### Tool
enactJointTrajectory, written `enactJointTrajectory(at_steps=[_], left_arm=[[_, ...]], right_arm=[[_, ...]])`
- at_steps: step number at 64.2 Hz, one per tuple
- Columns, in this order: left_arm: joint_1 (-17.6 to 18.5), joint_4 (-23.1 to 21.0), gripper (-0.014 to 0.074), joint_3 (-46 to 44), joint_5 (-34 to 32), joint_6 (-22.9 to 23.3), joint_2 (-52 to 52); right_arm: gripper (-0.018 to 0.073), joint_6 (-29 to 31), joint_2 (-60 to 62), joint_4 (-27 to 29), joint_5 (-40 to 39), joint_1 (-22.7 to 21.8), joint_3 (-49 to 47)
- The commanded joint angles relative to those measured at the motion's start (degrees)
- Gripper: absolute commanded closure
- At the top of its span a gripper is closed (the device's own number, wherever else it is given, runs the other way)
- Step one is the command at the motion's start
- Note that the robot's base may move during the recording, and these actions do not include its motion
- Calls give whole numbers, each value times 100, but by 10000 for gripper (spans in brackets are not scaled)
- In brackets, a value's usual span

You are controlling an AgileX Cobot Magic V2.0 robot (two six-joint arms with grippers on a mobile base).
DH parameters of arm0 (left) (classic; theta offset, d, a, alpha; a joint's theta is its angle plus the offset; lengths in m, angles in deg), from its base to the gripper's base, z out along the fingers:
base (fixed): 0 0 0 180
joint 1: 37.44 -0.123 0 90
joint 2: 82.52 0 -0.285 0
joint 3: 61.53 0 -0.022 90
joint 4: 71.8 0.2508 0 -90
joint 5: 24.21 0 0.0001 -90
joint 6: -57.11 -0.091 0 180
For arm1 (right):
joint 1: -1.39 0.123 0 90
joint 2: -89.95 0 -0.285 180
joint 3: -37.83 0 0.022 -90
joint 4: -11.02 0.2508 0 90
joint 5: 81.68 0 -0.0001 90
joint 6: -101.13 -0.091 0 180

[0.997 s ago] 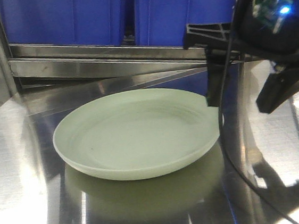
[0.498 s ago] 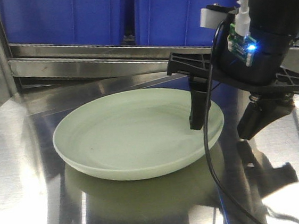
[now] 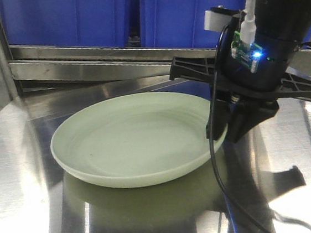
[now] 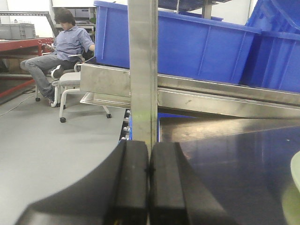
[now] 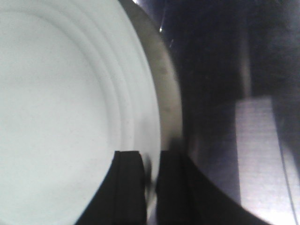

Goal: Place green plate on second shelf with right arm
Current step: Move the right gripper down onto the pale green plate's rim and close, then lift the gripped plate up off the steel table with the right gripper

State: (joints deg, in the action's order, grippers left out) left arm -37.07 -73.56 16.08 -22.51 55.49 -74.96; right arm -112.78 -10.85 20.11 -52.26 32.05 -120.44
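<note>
The green plate (image 3: 130, 138) is pale sage green, round and shallow, and lies on the shiny steel shelf surface (image 3: 27, 219). My right gripper (image 3: 227, 134) is at the plate's right rim, one finger inside the rim and one outside, shut on it. In the right wrist view the plate (image 5: 61, 93) fills the left side, and the gripper (image 5: 150, 161) pinches its rim between nearly closed fingers. My left gripper (image 4: 149, 150) is shut and empty, off to the plate's left; a sliver of the plate (image 4: 296, 171) shows at the right edge of that view.
Blue bins (image 3: 78, 16) sit on a steel shelf rail (image 3: 110, 57) just behind the plate. A steel upright post (image 4: 143, 70) stands straight in front of the left gripper. A person sits on a chair (image 4: 61, 47) on the grey floor beyond.
My right gripper came down and left onto the plate's right rim and its fingers closed on it. The plate slid slightly left.
</note>
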Motion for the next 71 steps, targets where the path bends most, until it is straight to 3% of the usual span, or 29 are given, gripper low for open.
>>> enactJointTrajectory(at_steps=[1,21,40,49,57,71], left_arm=[[14,-18,466,227,-507,12,-100],[14,-18,466,227,-507,12,-100],[14,-18,466,227,-507,12,-100],[14,-18,466,227,-507,12,-100],[14,-18,466,227,-507,12,-100],[14,-18,466,227,-507,12,-100]], right_arm=[[503,67,222,-78,-188,-13,-182],[504,47,1102,-1137,134,-13,-176],[504,-521,3645,-2456,569,-13,-171],[504,-566,4780,-3168,1139,-13,-169],[504,-566,5476,-3456,1759,-13,-159],[501,-496,6167,-3543,2146,-13,-164]])
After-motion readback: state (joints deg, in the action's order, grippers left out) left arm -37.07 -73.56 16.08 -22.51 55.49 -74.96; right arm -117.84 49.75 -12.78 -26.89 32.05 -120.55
